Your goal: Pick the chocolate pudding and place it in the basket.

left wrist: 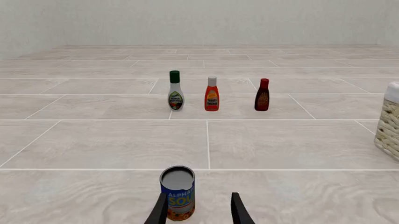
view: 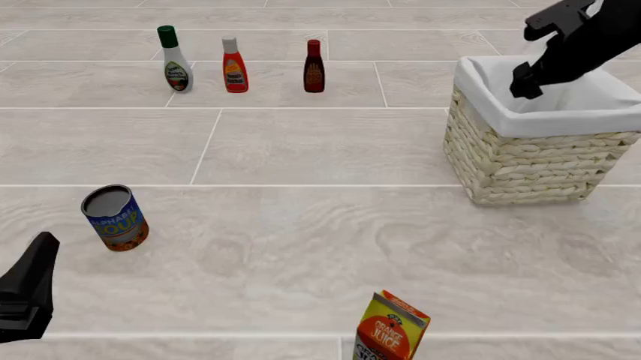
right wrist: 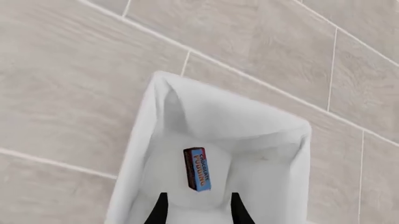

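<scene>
Status: placement apparently complete. Chocolate pudding (right wrist: 197, 169) lying on the white cloth lining inside the basket (view: 521, 161), clear of both fingertips in the right wrist view, not gripped. Right pincer (right wrist: 197, 210) parted, empty, poised directly above the basket opening at the far right of the tabletop (view: 331, 150). In the front view, pudding hidden by the basket wall.

Left pincer (left wrist: 198, 210) parted, empty, low at the near left, with the soup can (view: 115, 217) just ahead of it and close beside one finger; contact not determinable.

Undisturbed items: three bottles (view: 234, 65) upright in a row at the far left, orange juice carton (view: 391, 328) at the near edge.

Remaining, as a judgement: lift the right arm clear of the basket rim without snagging the lining. No further handling of the pudding apparently required.
</scene>
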